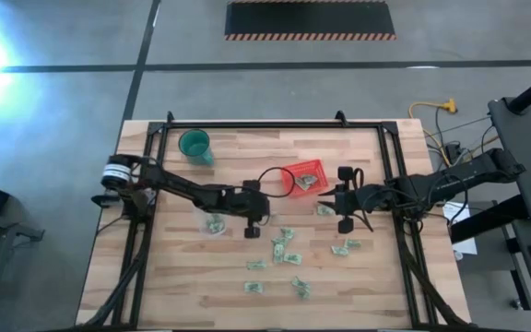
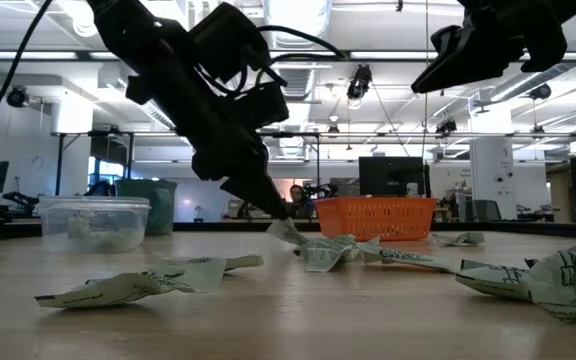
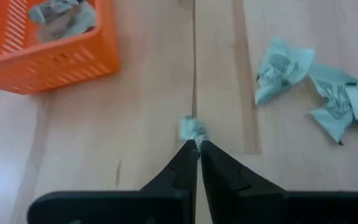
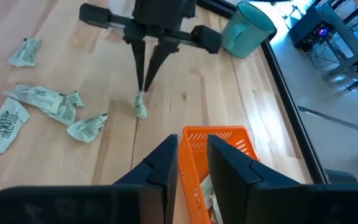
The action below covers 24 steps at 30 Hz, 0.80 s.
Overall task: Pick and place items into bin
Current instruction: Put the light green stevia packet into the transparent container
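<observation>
Teal cup [image 1: 195, 146] far left on the tabletop [image 1: 173, 277], crumpled items [image 1: 284, 247] scattered near, red basket [image 1: 306, 176] mid-table holding a few, left gripper [image 3: 196, 144] fingers pinching one small item [image 3: 192, 129] beside it, right gripper [image 4: 193, 146] fingers parted beside the basket, holding nothing.

Table layout, seen from above

Basket [image 1: 306, 175] near the table's middle, a few pieces inside; cup [image 1: 194, 145] well to its left, toward the far edge. Left gripper [image 1: 267, 219] left of the basket, tips on a small piece [image 3: 192, 129]. Right gripper [image 1: 332, 195] just right of the basket. Loose pieces [image 1: 286, 254] scattered nearer the front edge.
</observation>
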Motion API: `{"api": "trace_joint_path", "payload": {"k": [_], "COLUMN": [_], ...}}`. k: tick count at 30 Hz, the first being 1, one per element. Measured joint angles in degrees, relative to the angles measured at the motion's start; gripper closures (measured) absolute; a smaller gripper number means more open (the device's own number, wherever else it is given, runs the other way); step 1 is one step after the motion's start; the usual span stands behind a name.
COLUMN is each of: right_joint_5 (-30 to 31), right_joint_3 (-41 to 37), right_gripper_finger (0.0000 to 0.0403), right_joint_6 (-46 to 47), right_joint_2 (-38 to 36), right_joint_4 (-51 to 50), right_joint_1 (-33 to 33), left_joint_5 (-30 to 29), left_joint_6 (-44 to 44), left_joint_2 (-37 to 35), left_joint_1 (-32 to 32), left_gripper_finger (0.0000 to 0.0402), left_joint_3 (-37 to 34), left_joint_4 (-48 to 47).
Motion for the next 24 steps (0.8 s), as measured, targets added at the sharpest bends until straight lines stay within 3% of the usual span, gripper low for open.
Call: {"api": "trace_joint_path", "payload": {"k": [16,24], "right_joint_5": [-0.02,-0.02], "right_joint_3": [-0.42,-0.46], "right_gripper_finger": [0.0336,0.0329], "right_joint_6": [0.42,0.42], "right_joint_2": [0.00,0.00], "right_joint_4": [-0.02,0.01], "right_joint_1": [0.00,0.00], "left_joint_5": [-0.37,-0.92], "left_joint_6": [1.65,2.52], "left_joint_2": [-0.33,-0.33], "left_joint_1": [-1.14,-1.11], "left_gripper_finger": [0.0396,0.0305], "left_joint_3": [-0.33,-0.33], "left_joint_4": [0.03,0.35]}}
